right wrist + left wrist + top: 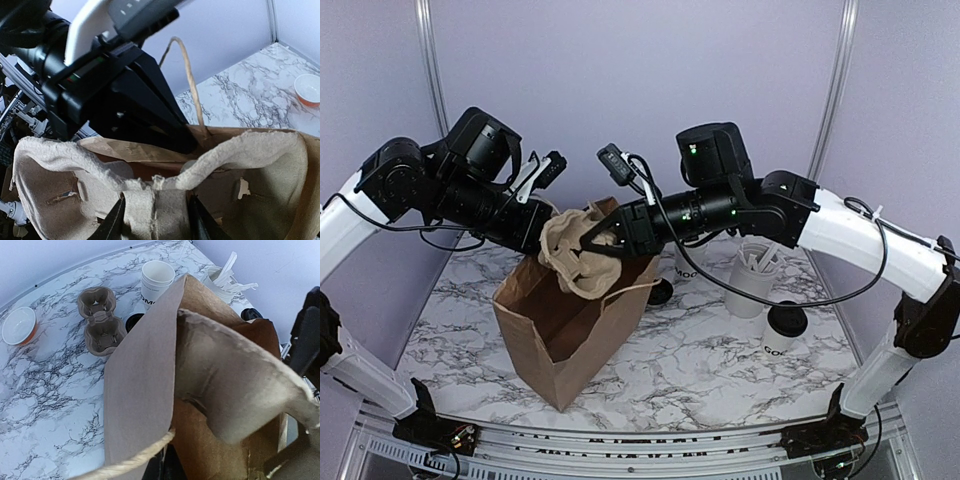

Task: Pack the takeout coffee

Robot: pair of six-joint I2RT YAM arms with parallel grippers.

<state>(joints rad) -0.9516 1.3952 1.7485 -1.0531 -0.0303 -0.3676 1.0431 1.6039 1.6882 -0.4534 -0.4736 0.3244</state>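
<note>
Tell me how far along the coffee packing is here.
Done: the paper bag stands open, left gripper pinching its rim. In hand: the right gripper holds a pulp cup carrier at the bag's mouth. Left: the lidded coffee cup sits on the table, unpacked.

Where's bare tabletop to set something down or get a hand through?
Free: table front, between paper bag and takeout coffee; also near-left of the bag. Crowded: back right, around stacked cups and utensil cylinder; bag mouth blocked by the cup carrier.
</note>
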